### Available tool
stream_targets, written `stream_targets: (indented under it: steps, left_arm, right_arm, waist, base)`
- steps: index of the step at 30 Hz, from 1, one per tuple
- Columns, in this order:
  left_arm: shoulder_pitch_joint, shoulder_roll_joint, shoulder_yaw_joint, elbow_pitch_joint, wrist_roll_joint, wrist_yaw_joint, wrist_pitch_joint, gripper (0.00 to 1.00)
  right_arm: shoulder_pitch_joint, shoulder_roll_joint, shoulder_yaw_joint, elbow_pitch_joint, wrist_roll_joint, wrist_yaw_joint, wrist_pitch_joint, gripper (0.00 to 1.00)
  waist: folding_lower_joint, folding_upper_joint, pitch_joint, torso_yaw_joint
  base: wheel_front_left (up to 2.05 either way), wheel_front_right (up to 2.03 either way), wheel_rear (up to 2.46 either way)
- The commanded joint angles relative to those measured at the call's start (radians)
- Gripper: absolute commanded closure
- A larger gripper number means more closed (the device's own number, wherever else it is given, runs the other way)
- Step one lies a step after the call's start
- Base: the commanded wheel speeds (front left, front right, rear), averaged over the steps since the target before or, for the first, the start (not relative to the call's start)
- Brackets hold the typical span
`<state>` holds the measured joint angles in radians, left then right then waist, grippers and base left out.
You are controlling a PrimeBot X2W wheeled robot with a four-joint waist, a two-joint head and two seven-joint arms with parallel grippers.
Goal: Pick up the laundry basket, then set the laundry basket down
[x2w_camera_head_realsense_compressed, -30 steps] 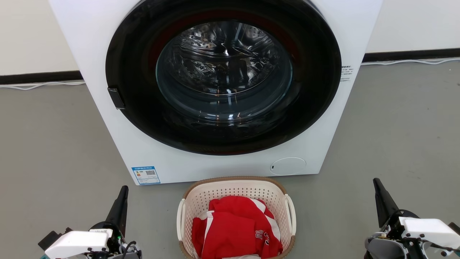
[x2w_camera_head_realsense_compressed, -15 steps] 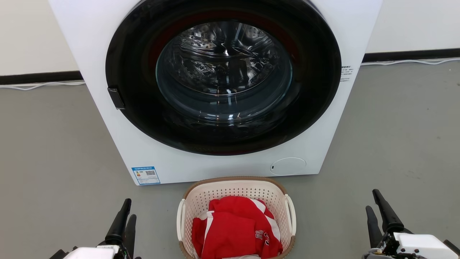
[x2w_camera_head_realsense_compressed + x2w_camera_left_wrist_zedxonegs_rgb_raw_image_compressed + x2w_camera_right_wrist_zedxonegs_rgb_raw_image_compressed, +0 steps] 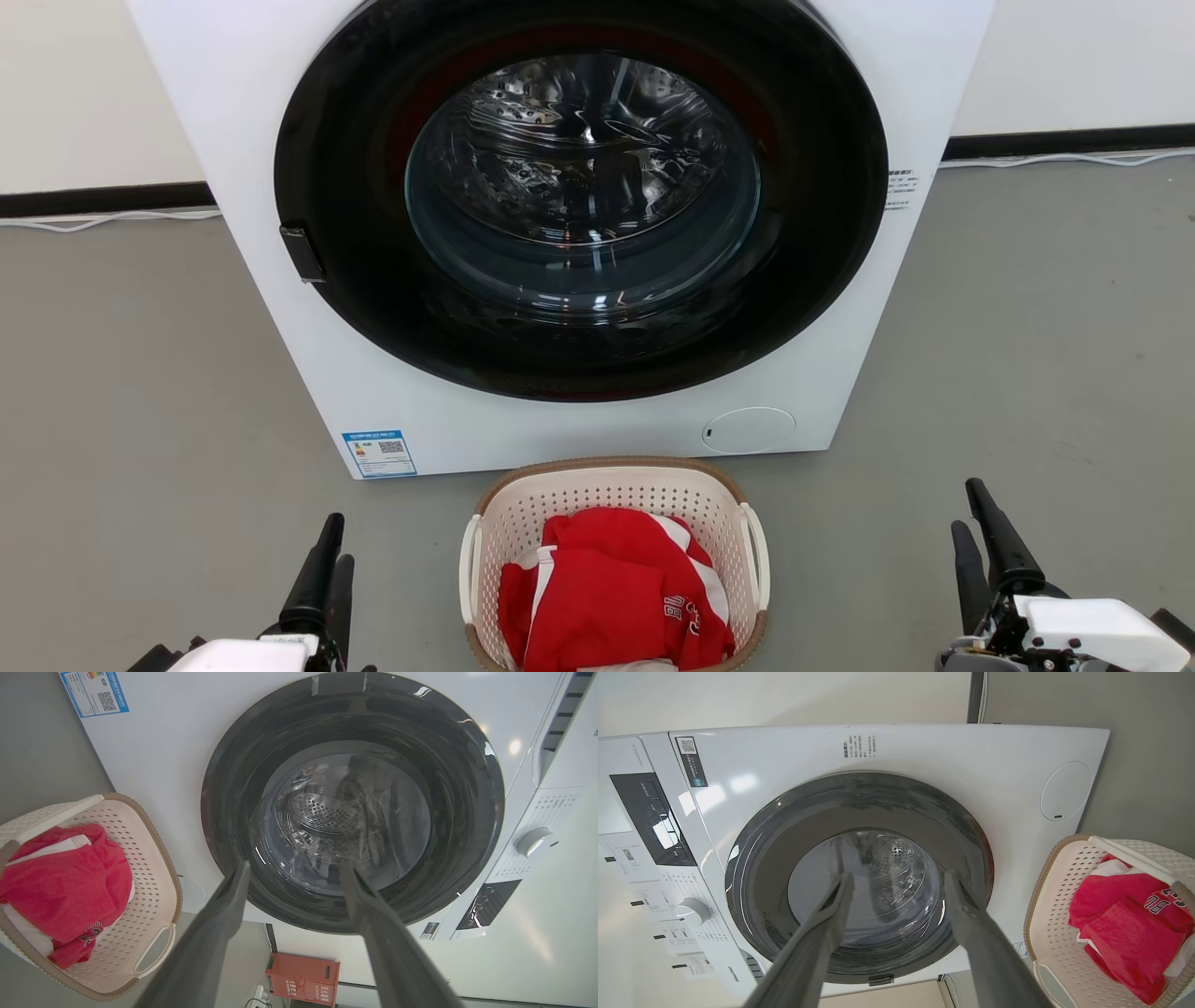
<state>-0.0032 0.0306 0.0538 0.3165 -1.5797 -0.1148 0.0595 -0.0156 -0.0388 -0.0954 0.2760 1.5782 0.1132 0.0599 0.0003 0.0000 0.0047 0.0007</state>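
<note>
The laundry basket (image 3: pixel 597 487) stands upright just in front of the washing machine (image 3: pixel 560 434), below the round door and centred on it. Whether it touches the front panel is unclear. It is small, cream-white and rounded-rectangular, with perforated walls, a brown woven-look rim and a white loop handle on each side. Crumpled red-and-white clothing (image 3: pixel 607 597) lies inside.

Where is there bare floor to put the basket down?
Wide bare floor lies left of the washing machine, and as much on its right. Narrower bare strips run between the laundry basket and the left gripper, and the right gripper. Crowded: the basket sits close to the machine's front.
</note>
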Motion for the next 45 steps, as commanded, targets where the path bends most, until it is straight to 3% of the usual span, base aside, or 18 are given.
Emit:
stream_targets:
  steps: [1, 23, 45]
  left_arm:
    - [-0.035, 0.007, -0.002, -0.03, 0.014, -0.005, -0.012, 0.0]
    - [-0.043, 0.009, -0.02, -0.015, 0.213, -0.007, -0.077, 0.0]
    - [-0.051, 0.012, -0.012, -0.018, 0.564, -0.01, -0.143, 0.0]
  right_arm:
    - [-0.024, -0.015, 0.005, -0.034, -0.02, 0.003, -0.015, 0.0]
    - [-0.027, -0.021, 0.023, -0.062, -0.365, 0.006, -0.08, 0.0]
    - [-0.044, -0.052, 0.047, -0.043, -0.782, 0.009, -0.145, 0.0]
  waist:
    - [-0.0003, 0.0, 0.0, 0.0]
    - [-0.0003, 0.0, 0.003, -0.001]
    - [-0.0003, 0.0, 0.002, 0.001]
  base:
    - [0.0, 0.0, 0.0]
    - [0.0, 0.0, 0.0]
    - [0.0, 0.0, 0.0]
